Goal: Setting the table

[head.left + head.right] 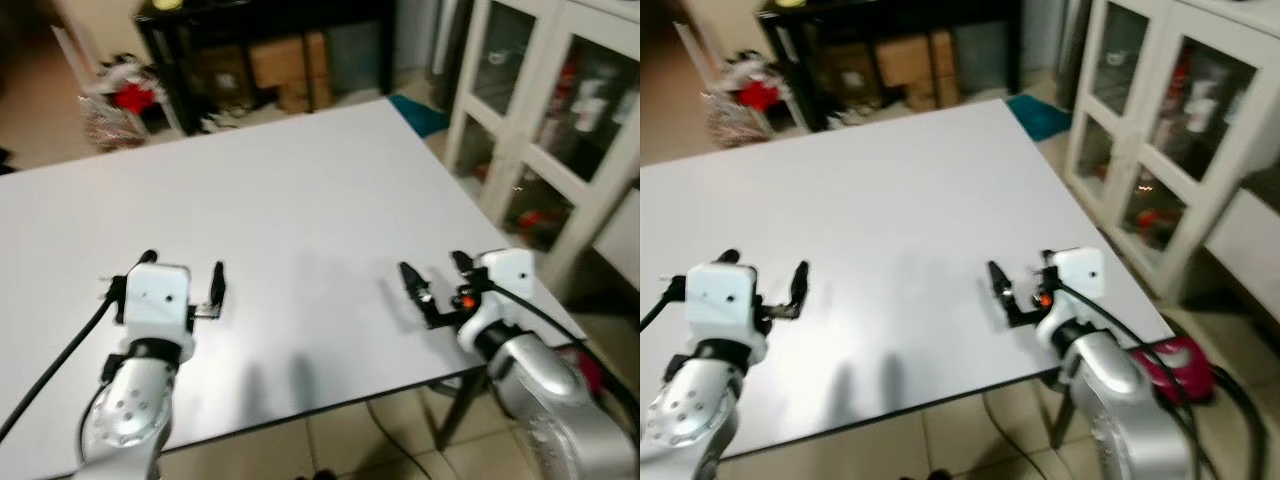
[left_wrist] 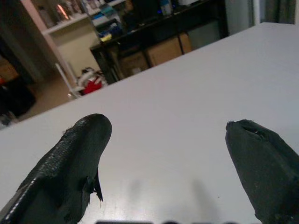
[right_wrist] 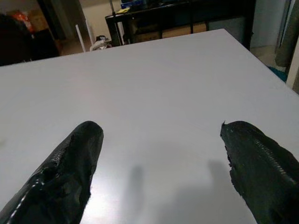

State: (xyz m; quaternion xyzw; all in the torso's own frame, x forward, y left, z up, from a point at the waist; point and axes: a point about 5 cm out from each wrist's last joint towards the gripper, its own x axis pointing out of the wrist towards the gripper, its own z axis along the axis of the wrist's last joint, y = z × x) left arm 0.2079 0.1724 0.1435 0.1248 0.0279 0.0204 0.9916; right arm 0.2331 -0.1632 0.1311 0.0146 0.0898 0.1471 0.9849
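White table (image 1: 300, 200), bare, no tableware on it to place. Left gripper (image 1: 183, 283) and right gripper (image 1: 432, 282) hovering over the near edge, both spread wide, holding nothing. Probably best to turn toward the cabinet (image 1: 560, 130) beside the table for dishes.

We see a smooth white table (image 1: 300, 200) with a faint satin sheen; soft shadows lie on it. Our left gripper (image 1: 182, 285) and right gripper (image 1: 432, 280) have shiny black fingers (image 2: 70, 172), rubbery and slightly rough, with frayed edges at the tips. Both wrists are glossy white plastic, and the arms look like brushed silver metal. At two o'clock a cabinet (image 1: 540, 130) shows white painted frames and shiny glass panes. At twelve o'clock sit brown cardboard boxes (image 1: 290, 65).
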